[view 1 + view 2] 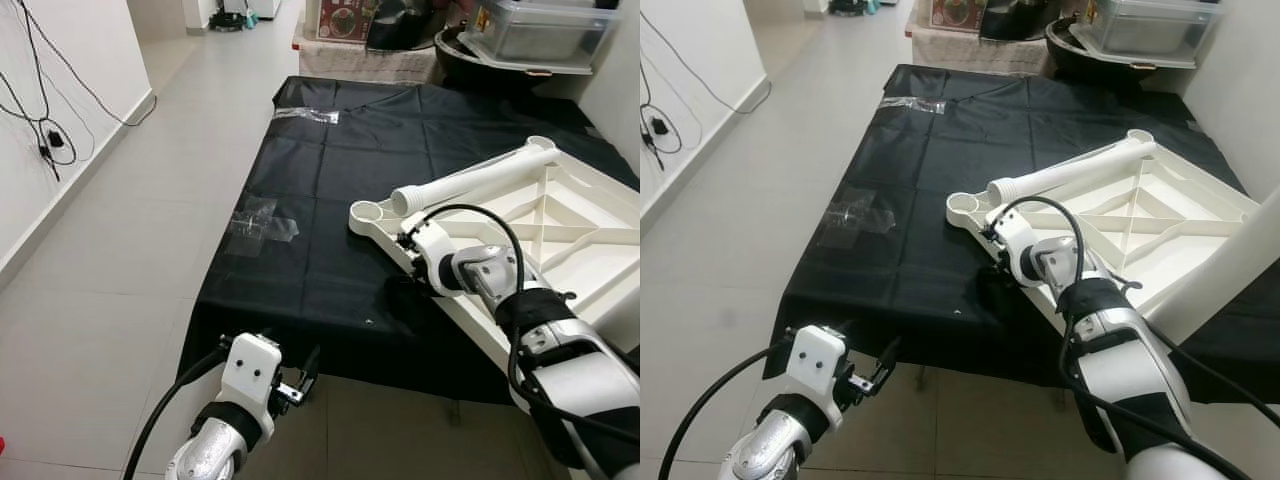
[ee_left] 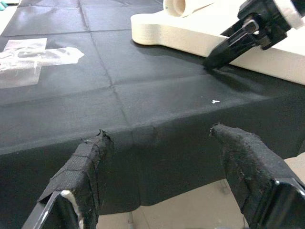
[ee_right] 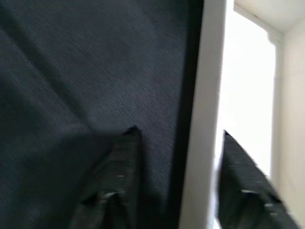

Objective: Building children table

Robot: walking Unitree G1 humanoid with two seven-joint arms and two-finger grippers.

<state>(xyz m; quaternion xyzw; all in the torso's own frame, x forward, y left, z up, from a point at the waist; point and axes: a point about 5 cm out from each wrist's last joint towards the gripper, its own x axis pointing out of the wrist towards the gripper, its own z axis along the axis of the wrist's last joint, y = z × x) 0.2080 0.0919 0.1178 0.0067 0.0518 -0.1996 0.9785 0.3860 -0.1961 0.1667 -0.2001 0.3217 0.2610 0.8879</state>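
The white children's table top (image 1: 590, 215) lies upside down on a black cloth (image 1: 320, 180), its ribbed underside facing up. One white leg (image 1: 480, 175) lies across it, beside the round corner socket (image 1: 365, 213). A second white tube (image 1: 1230, 265) rises at the near right. My right gripper (image 3: 178, 131) is open at the top's near edge, one finger on the cloth side and one on the white side of the rim (image 3: 212, 95). My left gripper (image 2: 159, 132) is open and low at the cloth's front edge, holding nothing.
Clear tape patches (image 1: 262, 225) stick to the cloth, and a small white speck (image 2: 215, 101) lies near its front. Cables (image 1: 45, 140) hang on the left wall. A plastic box (image 1: 545, 30) and clutter stand at the far end. Tiled floor (image 1: 130, 260) runs along the left.
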